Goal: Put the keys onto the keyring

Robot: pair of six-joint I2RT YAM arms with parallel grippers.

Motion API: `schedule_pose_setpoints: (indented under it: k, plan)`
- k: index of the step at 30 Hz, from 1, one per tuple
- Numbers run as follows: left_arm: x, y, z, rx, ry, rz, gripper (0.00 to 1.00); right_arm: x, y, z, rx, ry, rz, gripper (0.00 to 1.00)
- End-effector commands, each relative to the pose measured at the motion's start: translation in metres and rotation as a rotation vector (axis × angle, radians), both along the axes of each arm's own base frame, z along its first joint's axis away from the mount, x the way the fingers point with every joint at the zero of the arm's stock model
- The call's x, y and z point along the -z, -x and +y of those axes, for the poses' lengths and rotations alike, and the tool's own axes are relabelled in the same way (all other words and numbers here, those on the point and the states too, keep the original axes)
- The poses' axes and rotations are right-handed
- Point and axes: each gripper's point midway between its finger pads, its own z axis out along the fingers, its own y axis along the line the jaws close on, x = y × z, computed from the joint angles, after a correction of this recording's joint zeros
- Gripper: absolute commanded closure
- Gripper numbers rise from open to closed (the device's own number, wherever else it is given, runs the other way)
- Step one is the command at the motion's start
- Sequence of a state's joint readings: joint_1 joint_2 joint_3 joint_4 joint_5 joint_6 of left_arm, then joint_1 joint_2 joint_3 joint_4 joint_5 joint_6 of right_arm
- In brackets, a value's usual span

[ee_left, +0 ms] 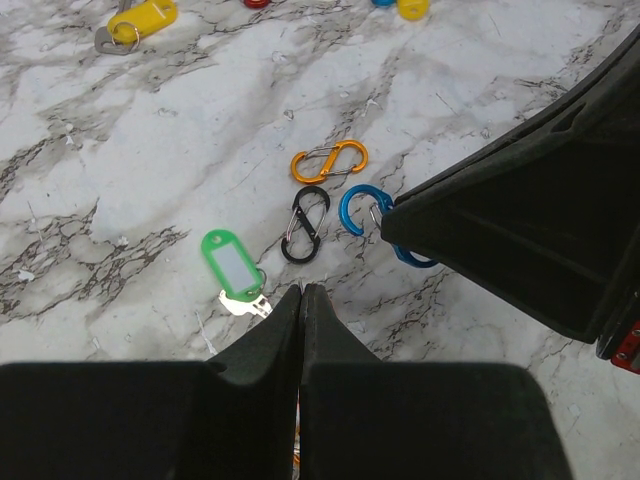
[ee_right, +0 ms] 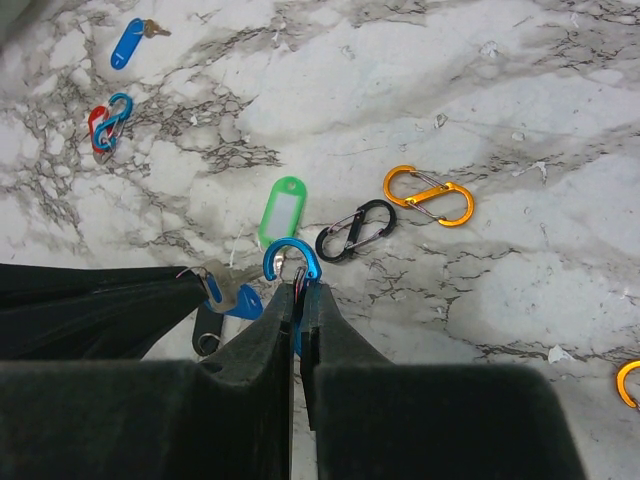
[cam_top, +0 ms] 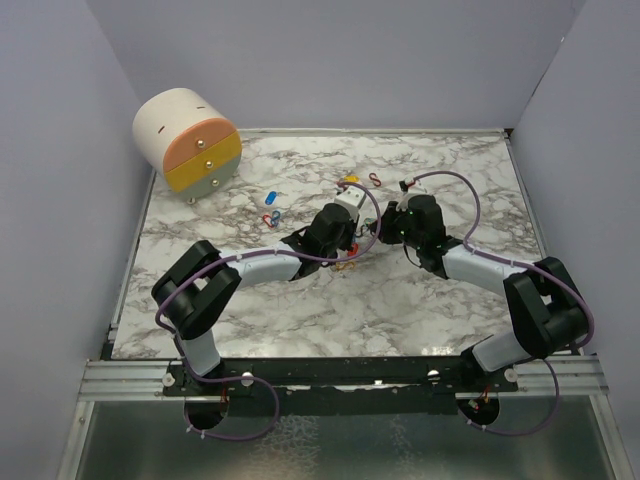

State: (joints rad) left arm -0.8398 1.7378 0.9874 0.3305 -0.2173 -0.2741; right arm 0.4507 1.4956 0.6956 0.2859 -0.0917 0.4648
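My right gripper (ee_right: 298, 292) is shut on a blue S-shaped clip (ee_right: 291, 262), held with its open hook upward well above the table; the clip also shows in the left wrist view (ee_left: 360, 215). My left gripper (ee_left: 302, 290) is shut. In the right wrist view its tip holds the ring of a blue key tag (ee_right: 240, 303) with a metal key, right beside the clip's hook. A black tag (ee_right: 207, 330) lies on the table below it. A green key tag (ee_right: 281, 208) lies on the marble just beyond. In the top view the two grippers (cam_top: 350, 245) (cam_top: 385, 232) meet mid-table.
A black clip (ee_right: 357, 230) and an orange clip (ee_right: 428, 196) lie near the green tag. Another blue key tag (ee_right: 127, 43) and a red-and-blue clip pair (ee_right: 108, 122) lie far left. A yellow tag (ee_left: 140, 20) lies beyond. A round drawer unit (cam_top: 187, 140) stands at the back left.
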Motion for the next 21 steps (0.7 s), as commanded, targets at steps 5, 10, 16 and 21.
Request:
schedule_pose_setpoints:
  k: [5, 10, 16, 21]
  plan:
    - [-0.008, -0.002, -0.009, 0.067, -0.025, -0.059, 0.95, -0.015, 0.005, 0.006, -0.036, -0.016, -0.034, 1.00]
    - [-0.006, 0.002, -0.007, 0.165, -0.063, -0.106, 1.00, -0.023, 0.009, 0.001, -0.036, 0.012, -0.045, 1.00]
    - [-0.010, 0.001, -0.004, 0.297, -0.085, -0.174, 1.00, -0.032, 0.013, -0.010, -0.011, 0.049, -0.057, 0.99]
    - [-0.022, -0.005, -0.005, 0.421, -0.029, -0.187, 1.00, -0.033, 0.015, -0.017, 0.009, 0.075, -0.057, 1.00]
